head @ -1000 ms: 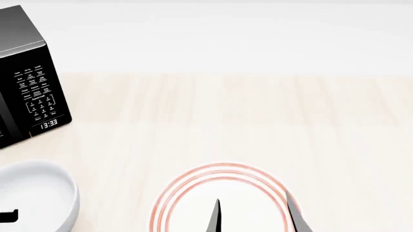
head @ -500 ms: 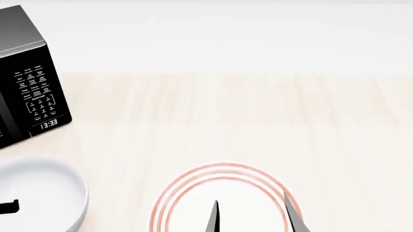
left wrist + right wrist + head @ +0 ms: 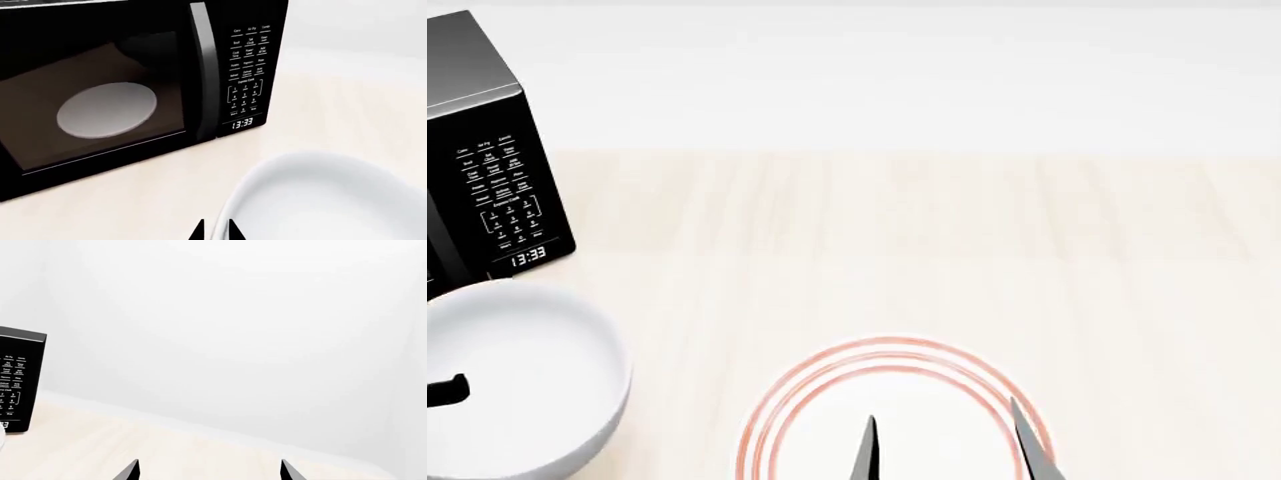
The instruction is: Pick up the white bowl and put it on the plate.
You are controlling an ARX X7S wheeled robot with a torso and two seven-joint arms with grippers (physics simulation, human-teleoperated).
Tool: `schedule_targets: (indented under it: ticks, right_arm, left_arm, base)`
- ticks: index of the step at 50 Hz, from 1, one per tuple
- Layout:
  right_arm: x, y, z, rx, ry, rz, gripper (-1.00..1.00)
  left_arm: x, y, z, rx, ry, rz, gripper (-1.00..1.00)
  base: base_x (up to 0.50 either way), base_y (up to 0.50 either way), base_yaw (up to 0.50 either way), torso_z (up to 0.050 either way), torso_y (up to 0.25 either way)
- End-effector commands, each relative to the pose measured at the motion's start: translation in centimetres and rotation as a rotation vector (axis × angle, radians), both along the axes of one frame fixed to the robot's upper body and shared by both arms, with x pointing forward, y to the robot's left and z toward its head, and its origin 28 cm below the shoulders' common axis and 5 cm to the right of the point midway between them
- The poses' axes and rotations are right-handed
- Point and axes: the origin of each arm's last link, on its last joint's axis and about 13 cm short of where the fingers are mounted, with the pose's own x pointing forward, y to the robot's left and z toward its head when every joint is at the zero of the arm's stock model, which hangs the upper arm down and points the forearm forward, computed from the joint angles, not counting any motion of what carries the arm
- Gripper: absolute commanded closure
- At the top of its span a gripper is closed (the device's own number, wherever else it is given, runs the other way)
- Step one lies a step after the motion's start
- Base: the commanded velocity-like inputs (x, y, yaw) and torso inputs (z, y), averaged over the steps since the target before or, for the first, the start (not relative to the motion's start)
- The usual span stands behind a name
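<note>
Bowl (image 3: 518,385) held above the near left of the table (image 3: 961,240), in front of the microwave (image 3: 487,150), well apart from the plate (image 3: 888,410) at near centre. Left gripper (image 3: 215,231) pinching the bowl's rim, jaws nearly together with the thick rim between them in the left wrist view; only a dark tip showing inside the bowl in the head view. The bowl is lifted, not resting.

Right gripper (image 3: 950,445) hovering over the plate, jaws spread wide, holding nothing.

Further back: microwave standing closed, a pale dish (image 3: 107,110) showing through its door.

Risks, judging from here:
- Slipping of the glossy rim out of so thin a pinch, tilting or dropping the bowl during the carry.
- Clipping the microwave's corner while swinging out, being so near.
- Colliding with the right gripper, parked right over the drop spot; needing clearing first.
- Landing off-centre on the plate, leaving the bowl perched on the rim.
</note>
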Motion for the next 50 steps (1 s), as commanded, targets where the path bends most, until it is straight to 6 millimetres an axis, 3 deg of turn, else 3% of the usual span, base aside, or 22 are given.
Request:
schedule_targets:
  ticks: [1,9,32,50]
  right_arm:
    - [0.3,-0.2,0.1,-0.003,-0.011,-0.011,-1.0]
    - [0.3,-0.2,0.2,-0.003,-0.012,-0.012,-1.0]
    - [0.2,-0.2,0.3,-0.01,-0.019,-0.014,-1.0]
    - [0.1,-0.2,0.4,-0.014,-0.022,-0.015,-1.0]
  left_arm:
    - [0.4,-0.9,1.7,-0.096,-0.079,0.009,1.0]
    - [1.2,-2.0,2.4,-0.122,-0.101,-0.014,1.0]
    - [5.3,-8.3,2.6,-0.227,-0.107,-0.19,1.0]
    - [6.6,-12.0,3.0,-0.23,-0.104,-0.309,1.0]
  base:
    - [0.0,0.0,0.0,0.0,0.0]
    - [0.0,0.0,0.0,0.0,0.0]
    - [0.0,0.0,0.0,0.0,0.0]
    - [0.0,0.0,0.0,0.0,0.001]
